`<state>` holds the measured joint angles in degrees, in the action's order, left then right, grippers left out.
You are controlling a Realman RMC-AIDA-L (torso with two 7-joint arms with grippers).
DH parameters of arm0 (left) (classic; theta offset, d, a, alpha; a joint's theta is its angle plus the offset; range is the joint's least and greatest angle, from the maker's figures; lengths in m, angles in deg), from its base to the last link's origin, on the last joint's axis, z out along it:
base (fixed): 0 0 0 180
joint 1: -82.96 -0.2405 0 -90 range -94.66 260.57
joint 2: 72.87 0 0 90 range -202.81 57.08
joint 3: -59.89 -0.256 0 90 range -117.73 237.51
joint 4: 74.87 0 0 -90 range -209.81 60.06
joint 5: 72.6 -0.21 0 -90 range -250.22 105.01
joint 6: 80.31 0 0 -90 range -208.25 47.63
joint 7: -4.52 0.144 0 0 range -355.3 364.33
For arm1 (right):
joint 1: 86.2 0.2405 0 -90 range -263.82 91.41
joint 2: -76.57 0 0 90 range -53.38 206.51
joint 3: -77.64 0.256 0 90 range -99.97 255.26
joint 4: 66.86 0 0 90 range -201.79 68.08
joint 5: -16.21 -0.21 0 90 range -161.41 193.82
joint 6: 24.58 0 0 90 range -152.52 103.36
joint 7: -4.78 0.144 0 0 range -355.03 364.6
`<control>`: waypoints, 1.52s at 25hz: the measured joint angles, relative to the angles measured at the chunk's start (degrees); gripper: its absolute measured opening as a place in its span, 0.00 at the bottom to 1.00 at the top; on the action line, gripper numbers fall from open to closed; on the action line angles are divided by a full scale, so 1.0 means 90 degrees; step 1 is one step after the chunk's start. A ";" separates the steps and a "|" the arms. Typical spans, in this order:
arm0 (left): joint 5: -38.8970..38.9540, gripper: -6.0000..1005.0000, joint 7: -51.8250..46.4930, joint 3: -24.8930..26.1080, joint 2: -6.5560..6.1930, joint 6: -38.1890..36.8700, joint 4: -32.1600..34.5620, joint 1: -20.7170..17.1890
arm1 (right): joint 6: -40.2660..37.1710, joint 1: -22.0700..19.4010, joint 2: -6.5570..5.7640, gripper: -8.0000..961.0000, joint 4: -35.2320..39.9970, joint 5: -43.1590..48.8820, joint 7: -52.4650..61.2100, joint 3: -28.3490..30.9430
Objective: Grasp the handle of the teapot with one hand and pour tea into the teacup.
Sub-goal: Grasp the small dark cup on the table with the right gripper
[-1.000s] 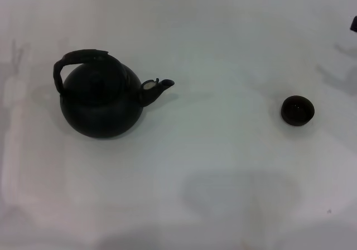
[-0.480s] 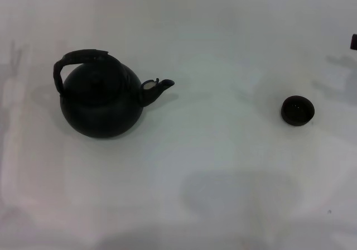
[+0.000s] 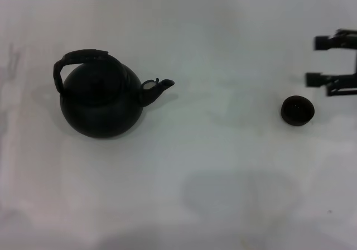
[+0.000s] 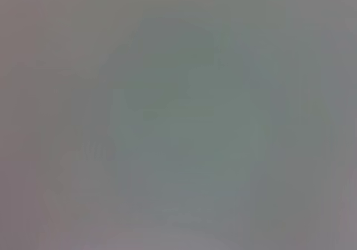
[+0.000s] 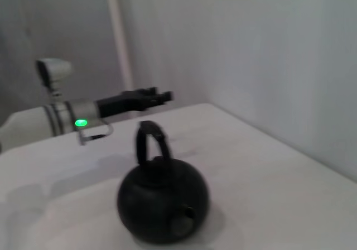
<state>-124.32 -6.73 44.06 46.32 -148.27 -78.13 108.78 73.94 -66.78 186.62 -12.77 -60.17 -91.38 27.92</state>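
Right gripper (image 3: 313, 61) at table's (image 3: 223, 166) right edge, fingers spread and empty, teacup (image 3: 297, 110) just beside it, teapot (image 3: 102, 100) with arched handle (image 3: 78, 58) well apart, left gripper (image 5: 148, 97) beyond teapot, state unclear.

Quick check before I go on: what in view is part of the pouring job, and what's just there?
Job:
teapot, upright on the table
handle, arched over it, ungrasped
teacup, to the robot's right of the spout
right gripper, open, just beyond the teacup
left gripper, beyond the teapot

Just there:
white table
wall
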 joint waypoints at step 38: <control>-0.0057 0.83 0.0010 -0.0001 0.0019 -0.0371 -0.0054 -0.0275 | -0.1940 0.0284 0.0501 0.89 -0.0057 0.1205 0.0015 -0.1246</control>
<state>-124.83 -6.64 44.05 46.49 -151.61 -78.61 106.31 56.47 -64.22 191.12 -13.28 -49.32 -91.25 16.71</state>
